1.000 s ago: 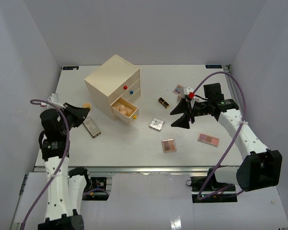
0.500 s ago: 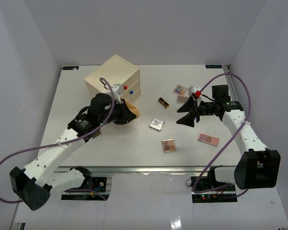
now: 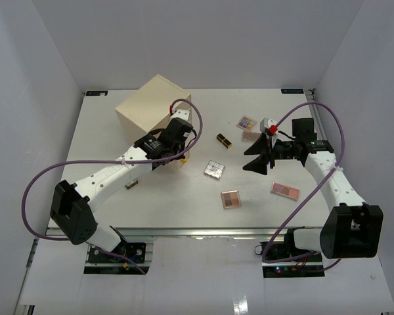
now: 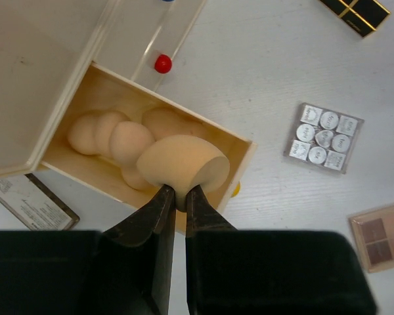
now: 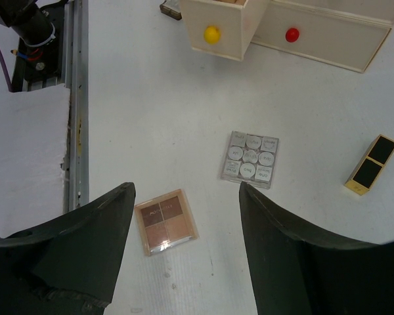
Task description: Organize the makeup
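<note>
White tabletop (image 3: 184, 197) carries a cream drawer chest (image 3: 148, 108) at its far left. Left gripper (image 4: 179, 195) pinches a peach sponge (image 4: 182, 167) over the chest's open drawer (image 4: 238, 156), where more sponges (image 4: 108, 134) lie. Right gripper (image 5: 185, 190), fingers spread wide, hovers right of the chest above a brown palette (image 5: 165, 220) and a silver palette (image 5: 249, 159); a black-gold lipstick (image 5: 371, 164) lies nearby
</note>
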Action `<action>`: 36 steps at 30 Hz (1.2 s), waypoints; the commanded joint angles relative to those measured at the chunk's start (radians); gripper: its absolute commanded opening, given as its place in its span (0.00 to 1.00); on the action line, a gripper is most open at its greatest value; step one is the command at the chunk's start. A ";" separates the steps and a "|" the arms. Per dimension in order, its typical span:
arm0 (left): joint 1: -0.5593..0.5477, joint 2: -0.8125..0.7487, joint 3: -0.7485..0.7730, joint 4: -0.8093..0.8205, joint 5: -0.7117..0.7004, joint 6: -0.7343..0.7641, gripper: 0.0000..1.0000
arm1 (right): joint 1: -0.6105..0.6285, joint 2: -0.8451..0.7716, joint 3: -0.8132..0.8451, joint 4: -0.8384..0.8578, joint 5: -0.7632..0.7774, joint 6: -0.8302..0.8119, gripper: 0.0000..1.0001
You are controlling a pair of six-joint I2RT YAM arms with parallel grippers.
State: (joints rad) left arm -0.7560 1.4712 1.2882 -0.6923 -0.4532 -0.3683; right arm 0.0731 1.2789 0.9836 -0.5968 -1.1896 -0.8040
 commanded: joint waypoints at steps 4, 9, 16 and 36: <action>-0.003 0.057 0.056 -0.014 -0.094 0.039 0.25 | -0.006 0.002 -0.005 0.010 -0.036 -0.014 0.71; -0.004 0.070 0.080 -0.027 -0.086 0.043 0.45 | -0.006 0.000 -0.006 0.011 -0.039 -0.012 0.71; -0.005 0.038 0.122 -0.041 -0.037 0.043 0.54 | -0.006 0.000 -0.006 0.011 -0.041 -0.012 0.71; 0.298 -0.169 0.298 0.061 0.458 0.209 0.85 | 0.450 0.086 0.137 -0.207 0.334 -0.721 0.56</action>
State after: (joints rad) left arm -0.6630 1.3114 1.4946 -0.6911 -0.2030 -0.2163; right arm 0.3585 1.3131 1.0212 -0.7434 -1.0786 -1.2254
